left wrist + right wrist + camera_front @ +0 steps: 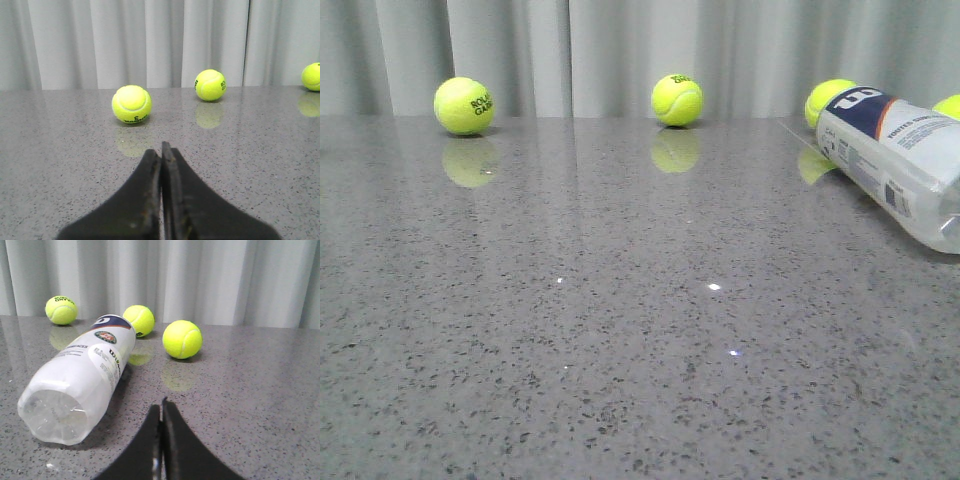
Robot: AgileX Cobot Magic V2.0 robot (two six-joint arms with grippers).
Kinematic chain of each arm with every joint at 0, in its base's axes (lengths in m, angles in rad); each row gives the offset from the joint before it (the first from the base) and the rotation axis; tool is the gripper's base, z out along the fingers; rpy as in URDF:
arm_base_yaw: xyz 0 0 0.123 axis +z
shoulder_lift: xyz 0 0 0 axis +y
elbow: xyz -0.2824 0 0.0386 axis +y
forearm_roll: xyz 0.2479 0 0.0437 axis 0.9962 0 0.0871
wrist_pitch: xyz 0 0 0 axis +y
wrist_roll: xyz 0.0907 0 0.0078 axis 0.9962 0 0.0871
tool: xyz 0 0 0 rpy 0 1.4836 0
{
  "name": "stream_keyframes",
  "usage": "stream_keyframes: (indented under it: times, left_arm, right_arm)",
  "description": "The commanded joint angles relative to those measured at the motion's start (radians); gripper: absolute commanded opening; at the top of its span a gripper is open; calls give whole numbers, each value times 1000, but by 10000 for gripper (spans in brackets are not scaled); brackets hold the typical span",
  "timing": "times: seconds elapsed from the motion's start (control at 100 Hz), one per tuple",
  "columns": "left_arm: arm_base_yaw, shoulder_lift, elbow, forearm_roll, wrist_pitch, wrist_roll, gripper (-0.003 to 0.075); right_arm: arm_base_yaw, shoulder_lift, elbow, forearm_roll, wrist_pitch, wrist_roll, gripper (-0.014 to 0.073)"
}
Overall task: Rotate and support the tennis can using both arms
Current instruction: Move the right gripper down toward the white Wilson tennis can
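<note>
Can on its side, tools apart.

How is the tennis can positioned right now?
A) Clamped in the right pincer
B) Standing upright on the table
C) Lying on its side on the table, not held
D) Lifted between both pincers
C: the tennis can lies on its side on the table, while the right pincer is shut beside it, not touching, and the left pincer is shut elsewhere.
</note>
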Motion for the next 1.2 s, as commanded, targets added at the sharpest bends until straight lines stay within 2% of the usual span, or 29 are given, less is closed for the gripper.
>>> stream_keyframes:
  times: [0.0, 0.28, 0.43, 0.66, 0.9, 1.19]
  left_arm:
    - [-6, -30, 36, -1, -79, -11, -19]
    - [-6, -30, 36, -1, -79, -11, -19]
    - [-6, -30, 36, -1, -79, -11, -19]
    - [-6, -30, 36, -1, -79, -11, -19]
    - [-6, -30, 36, -1, -79, -11, -19]
    - [-6, -30, 36, -1, -79, -11, -19]
  right_arm:
    - [-6, -16, 2, -1, -89, -4, -61]
    - [-6, -16, -3, -1, -86, -4, -61]
    - [-6, -14, -75, -1, -52, -4, -61]
    - [-6, 81, -302, -20, 192, -4, -61]
    - [-6, 301, -525, -23, 455, -4, -61]
    - [-6, 593, -667, 15, 548, -4, -61]
